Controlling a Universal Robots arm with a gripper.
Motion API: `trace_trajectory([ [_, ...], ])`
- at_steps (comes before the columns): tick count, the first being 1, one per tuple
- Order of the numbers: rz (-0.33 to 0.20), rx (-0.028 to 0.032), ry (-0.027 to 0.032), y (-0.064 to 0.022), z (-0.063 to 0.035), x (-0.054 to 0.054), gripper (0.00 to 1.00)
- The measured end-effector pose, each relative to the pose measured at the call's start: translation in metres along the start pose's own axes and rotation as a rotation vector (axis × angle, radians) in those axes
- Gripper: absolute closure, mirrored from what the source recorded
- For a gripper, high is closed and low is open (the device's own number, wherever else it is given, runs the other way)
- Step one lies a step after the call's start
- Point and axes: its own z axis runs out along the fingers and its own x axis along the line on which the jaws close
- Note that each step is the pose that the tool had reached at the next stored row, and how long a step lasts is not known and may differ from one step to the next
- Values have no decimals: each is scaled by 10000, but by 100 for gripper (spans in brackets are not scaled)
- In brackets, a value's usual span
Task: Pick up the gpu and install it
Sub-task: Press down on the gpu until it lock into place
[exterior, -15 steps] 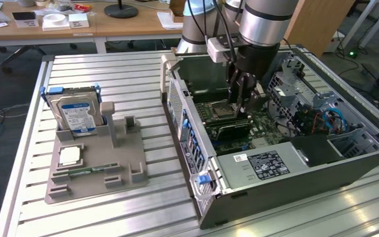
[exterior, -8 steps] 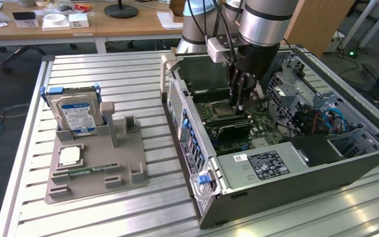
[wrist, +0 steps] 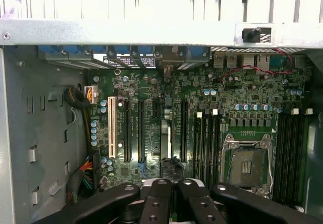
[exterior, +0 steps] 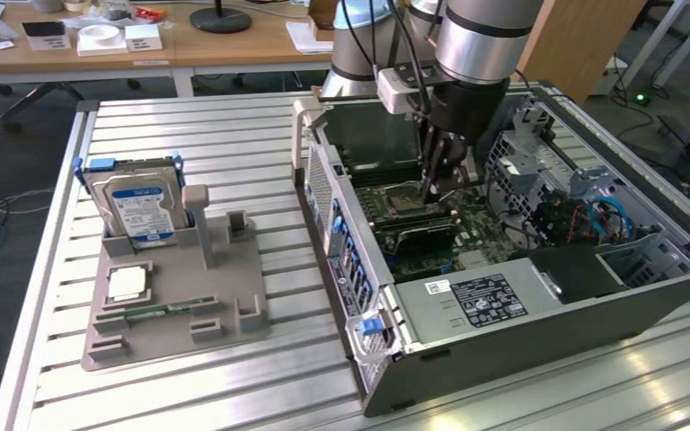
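- gpu (exterior: 420, 237): reads as the dark flat card standing on edge in the expansion slots of the motherboard (exterior: 471, 247), between CPU socket (exterior: 395, 199) and power supply (exterior: 483, 301); judged to be in or at its slot, not on the grey holder (exterior: 231, 314).
- gripper (exterior: 435, 190): down inside the open PC case (exterior: 525, 359), just above the card, fingers (wrist: 157, 204) drawn together, nothing plainly pinched between them.
- Risk: card only half seated. Cause: contacts not fully down in the slot, or one end higher than the other.
- Risk: card tipping or bending under a push. Cause: closed fingertips landing off the top edge or off-centre.
- Risk: bracket end catching on the rear wall of the case. Cause: slight misalignment at the back openings.
- Risk: fingertips slipping onto neighbouring slots or the CPU socket. Cause: very tight spacing on the board.
- Hidden: contact between fingertips and card, blocked by the gripper body in the exterior view.
- Hidden: seating depth and slot latch, too dark to judge.
- Hard to make out in the wrist view: card seen edge-on, barely separable from slots and board.
- Silver bracket end: not distinguishable.
- Well apart on the holder: blue-labelled hard drive (exterior: 139, 208), CPU chip (exterior: 126, 285), green memory stick (exterior: 159, 310).
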Motion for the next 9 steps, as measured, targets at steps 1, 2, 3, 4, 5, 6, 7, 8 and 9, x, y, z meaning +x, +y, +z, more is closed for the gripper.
trace_trajectory([
  [1,0,0,0,0,0,0,89],
  [2,0,0,0,0,0,0,89],
  [3,0,0,0,0,0,0,89],
  [4,0,0,0,0,0,0,89],
  [5,0,0,0,0,0,0,89],
  [6,0,0,0,0,0,0,89],
  [7,0,0,0,0,0,0,89],
  [8,0,0,0,0,0,0,89],
  [9,0,0,0,0,0,0,89],
])
